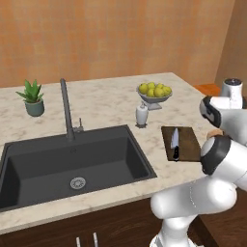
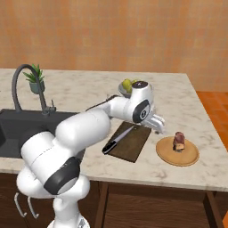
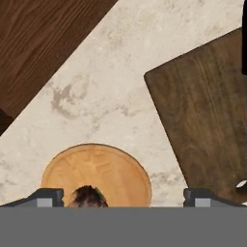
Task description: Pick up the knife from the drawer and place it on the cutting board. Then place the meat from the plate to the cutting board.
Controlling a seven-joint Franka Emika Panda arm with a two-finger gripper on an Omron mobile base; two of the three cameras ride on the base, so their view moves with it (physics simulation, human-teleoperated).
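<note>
The knife (image 2: 117, 140) lies diagonally on the dark cutting board (image 2: 133, 147), black handle toward the counter's front; it also shows in the left base view as knife (image 1: 175, 143) on the cutting board (image 1: 185, 140). To the board's right sits the round tan plate (image 2: 187, 156) with the meat (image 2: 179, 141) on it. My gripper (image 2: 158, 126) hovers open and empty over the gap between board and plate. In the hand view the plate (image 3: 101, 169) and meat (image 3: 89, 197) lie between my wide-apart fingertips (image 3: 47, 198), with the cutting board (image 3: 202, 120) to the right. The drawer is open below the counter's front edge.
A dark sink (image 1: 29, 169) with a tall faucet (image 1: 65, 108) fills the counter's left. A potted plant (image 1: 33, 98), a grey bowl of lemons (image 1: 154, 90) and a small white bottle (image 1: 141, 115) stand behind. The counter ends just right of the plate.
</note>
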